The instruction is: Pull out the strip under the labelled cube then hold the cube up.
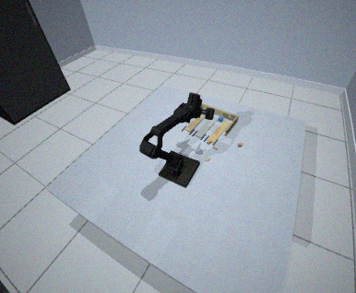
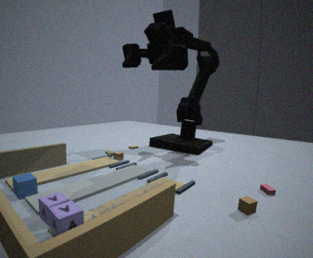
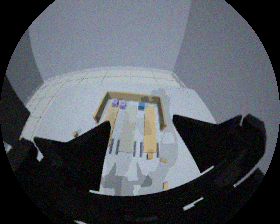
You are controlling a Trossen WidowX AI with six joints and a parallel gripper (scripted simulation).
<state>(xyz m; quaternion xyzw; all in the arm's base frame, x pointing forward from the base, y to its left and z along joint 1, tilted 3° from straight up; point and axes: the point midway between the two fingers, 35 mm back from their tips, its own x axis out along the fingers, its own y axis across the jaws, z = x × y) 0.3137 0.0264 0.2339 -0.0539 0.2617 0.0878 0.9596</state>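
My gripper (image 2: 145, 58) (image 3: 143, 121) is open and empty, high above the table in front of the tray. Two purple cubes with dark marks, a rear one (image 2: 49, 201) (image 3: 115, 102) and a front one (image 2: 67, 217) (image 3: 122, 104), stand close together at the strips' far end. Which strip bears each is unclear. A speckled wooden strip (image 2: 118, 197) (image 3: 112, 122), a grey strip (image 2: 106, 179) (image 3: 127, 131) and a plain wooden strip (image 2: 75, 168) (image 3: 150, 131) lie side by side. A plain blue cube (image 1: 220, 119) (image 2: 25, 186) (image 3: 141, 106) stands by the plain wooden strip's far end.
A wooden wall (image 2: 118, 221) (image 3: 135, 96) encloses the strips on three sides. Dark bars (image 2: 147, 174) (image 3: 134, 149) lie near the strips' near ends. An orange cube (image 1: 240, 145) (image 2: 247, 205), a red block (image 2: 267, 189) and small orange blocks (image 1: 207, 159) (image 3: 165, 186) lie around.
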